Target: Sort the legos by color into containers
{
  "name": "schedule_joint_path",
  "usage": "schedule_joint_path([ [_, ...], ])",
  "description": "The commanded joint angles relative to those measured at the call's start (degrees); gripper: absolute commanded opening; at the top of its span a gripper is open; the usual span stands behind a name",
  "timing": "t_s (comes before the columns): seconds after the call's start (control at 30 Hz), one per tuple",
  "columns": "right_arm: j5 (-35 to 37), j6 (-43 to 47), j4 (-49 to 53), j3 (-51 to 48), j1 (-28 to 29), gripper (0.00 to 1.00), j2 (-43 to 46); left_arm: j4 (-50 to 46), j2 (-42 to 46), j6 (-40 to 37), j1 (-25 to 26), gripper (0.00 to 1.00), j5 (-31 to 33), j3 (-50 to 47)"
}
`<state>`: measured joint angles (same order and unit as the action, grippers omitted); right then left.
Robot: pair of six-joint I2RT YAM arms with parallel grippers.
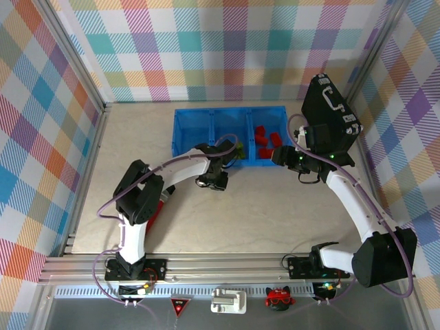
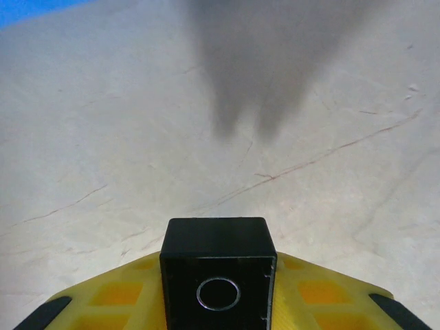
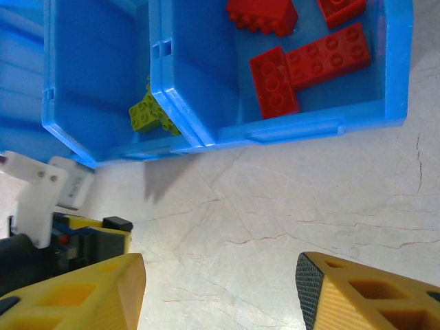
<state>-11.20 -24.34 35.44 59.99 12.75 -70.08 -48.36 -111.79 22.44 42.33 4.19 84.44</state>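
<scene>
Pale table [image 1: 275,213] below. Left gripper [image 1: 214,180], bent low, pinches a square black lego [image 2: 218,275]. Right gripper [image 3: 220,268] hangs wide open.

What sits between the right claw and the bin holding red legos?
Nothing: bare table separates the right claw from the red-lego bin, per the right wrist view.

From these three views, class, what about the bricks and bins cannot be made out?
Green bricks: count unclear; left arm covers them from the top, a bin wall in the right wrist view.
Black brick: bottom edge cuts it, left wrist view.
Red object: left arm hides most, top view.
</scene>
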Motion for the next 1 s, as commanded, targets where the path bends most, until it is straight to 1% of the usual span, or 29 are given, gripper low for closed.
schedule_joint_path([
  [0.0, -0.22, 0.96, 0.04, 1.12, -0.01, 0.61, 0.65, -3.7, 5.17, -1.48, -2.0, 0.34, 2.03, 2.77],
  [0.17, -0.16, 0.88, 0.38, 1.1, -0.03, 0.62, 1.08, -5.64, 7.69, -3.26, -5.6, 0.34, 3.04, 4.67],
  [0.33, 0.2, 1.02, 0.68, 1.19, -0.01, 0.62, 1.7, -6.38, 8.33, -5.05, -10.28, 0.34, 2.45, 7.18],
  [0.57, 0.52, 0.94, 1.44, 1.13, -0.01, 0.62, 2.55, -6.78, 4.31, -7.27, -14.61, 0.34, 2.47, 12.51],
  [0.63, 0.64, 0.96, 1.64, 1.1, -0.01, 0.62, 2.93, -6.14, 2.82, -7.58, -15.28, 0.34, 3.47, 13.64],
  [0.97, 1.09, 1.08, 2.53, 1.1, -0.01, 0.62, 3.73, -5.07, -6.91, -7.68, -18.33, 0.35, 4.5, 20.28],
])
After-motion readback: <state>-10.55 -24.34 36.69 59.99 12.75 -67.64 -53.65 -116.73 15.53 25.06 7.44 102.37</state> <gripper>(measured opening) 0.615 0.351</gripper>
